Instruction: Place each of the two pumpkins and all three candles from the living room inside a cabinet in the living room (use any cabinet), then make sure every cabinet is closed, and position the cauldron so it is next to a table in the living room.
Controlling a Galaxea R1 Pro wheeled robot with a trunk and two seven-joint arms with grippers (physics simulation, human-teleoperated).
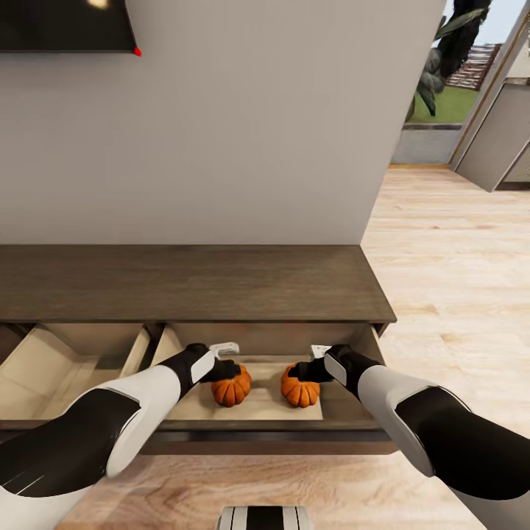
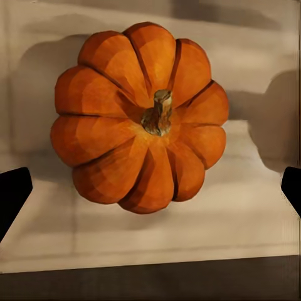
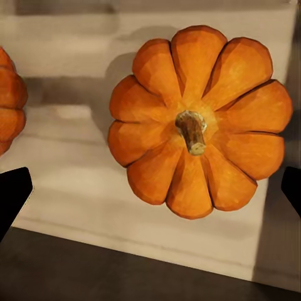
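Note:
Two orange pumpkins lie side by side on the pale floor of an open drawer (image 1: 346, 408) in the dark-brown cabinet (image 1: 184, 283). My left gripper (image 1: 224, 368) hovers over the left pumpkin (image 1: 232, 388), open. In the left wrist view that pumpkin (image 2: 141, 116) sits stem up, and the black fingertips (image 2: 12, 194) stand wide apart, touching nothing. My right gripper (image 1: 305, 370) hangs open over the right pumpkin (image 1: 299, 388). The right wrist view has this pumpkin (image 3: 200, 122) free between spread fingertips (image 3: 291, 188), with the other pumpkin (image 3: 9, 100) at the edge.
A second drawer (image 1: 66, 361) stands open to the left, with nothing in it. A grey wall rises behind the cabinet, with a dark screen (image 1: 66, 26) on it. Light wood floor (image 1: 456, 280) runs to the right toward a doorway.

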